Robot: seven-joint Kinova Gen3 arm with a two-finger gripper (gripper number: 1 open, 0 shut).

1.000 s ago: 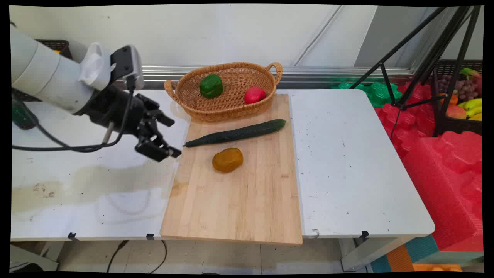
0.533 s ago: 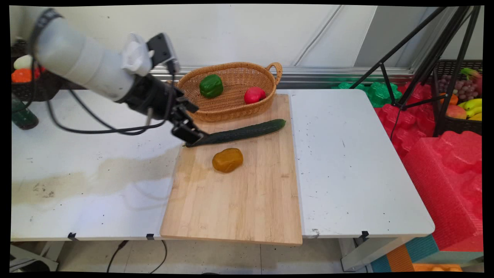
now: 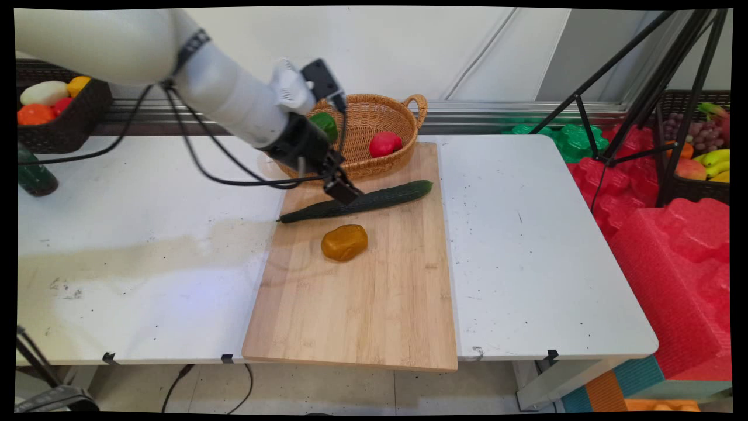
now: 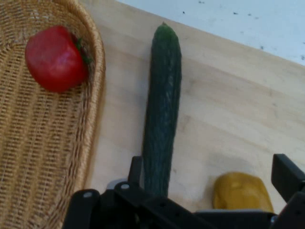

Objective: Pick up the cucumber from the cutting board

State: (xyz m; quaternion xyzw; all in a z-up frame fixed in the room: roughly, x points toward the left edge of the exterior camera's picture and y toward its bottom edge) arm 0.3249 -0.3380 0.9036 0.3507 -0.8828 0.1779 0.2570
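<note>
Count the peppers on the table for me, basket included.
2. A green pepper lies in the wicker basket, partly hidden behind the arm; a red pepper lies in the basket's right end.

I see a white table under me, with a wooden cutting board on it. On the board lie a long dark green cucumber and a yellow-brown potato, near each other. A wicker basket at the board's far end holds a red pepper and a green pepper.
</note>
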